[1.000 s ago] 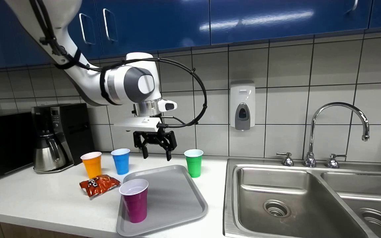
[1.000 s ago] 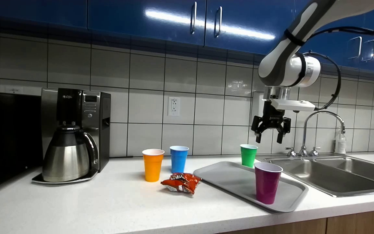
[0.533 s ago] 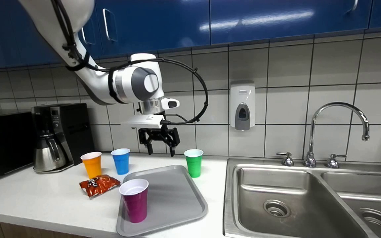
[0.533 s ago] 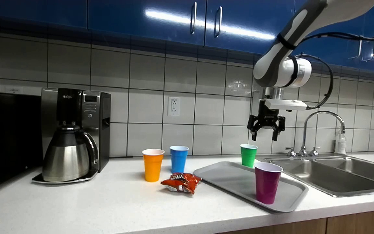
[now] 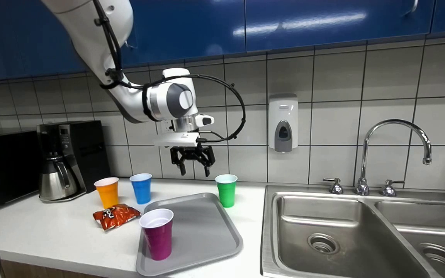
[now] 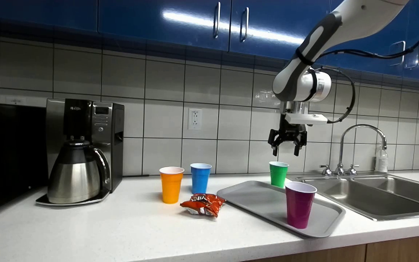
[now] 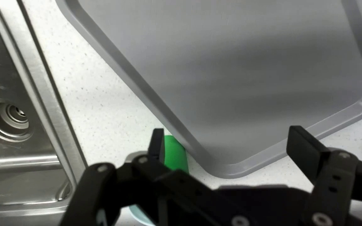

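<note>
Currently claw (image 7: 228, 141) hangs empty, jaws wide apart, green cup (image 7: 175, 153) at lower centre-left of the wrist view, partly masked by the claw itself, so I'd centre over it before any descent and keep clear of the grey tray (image 7: 247, 81) alongside.

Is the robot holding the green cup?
No, in an exterior view the open gripper hangs in the air with nothing in it, and the green cup stands on the counter.

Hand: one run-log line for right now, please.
hand: open, holding nothing | nearest: green plastic cup, upright on counter beside gray serving tray | magenta plastic cup: upright on tray
</note>
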### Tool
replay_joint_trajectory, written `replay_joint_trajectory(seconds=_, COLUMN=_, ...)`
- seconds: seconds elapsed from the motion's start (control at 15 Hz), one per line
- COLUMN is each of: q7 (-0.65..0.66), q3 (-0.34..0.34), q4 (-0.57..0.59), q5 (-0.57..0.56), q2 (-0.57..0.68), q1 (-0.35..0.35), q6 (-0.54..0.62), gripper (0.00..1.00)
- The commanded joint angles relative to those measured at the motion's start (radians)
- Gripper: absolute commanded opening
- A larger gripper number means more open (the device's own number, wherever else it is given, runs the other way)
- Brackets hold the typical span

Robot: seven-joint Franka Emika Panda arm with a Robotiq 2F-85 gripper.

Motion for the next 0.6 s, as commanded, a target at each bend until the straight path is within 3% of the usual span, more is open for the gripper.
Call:
replay_joint_trajectory(seconds=0.0, q7=-0.046, q3=0.001, q4=0.169, q5=0.008, q2=0.126, q1=-0.015, q6=-0.066, gripper=1.00)
replay_joint_trajectory(seconds=0.53, q7=-0.048, q3=-0.004, q4=0.415, q5=0.007, q2=0.351, q1=-0.032, q6=-0.073, gripper=1.00)
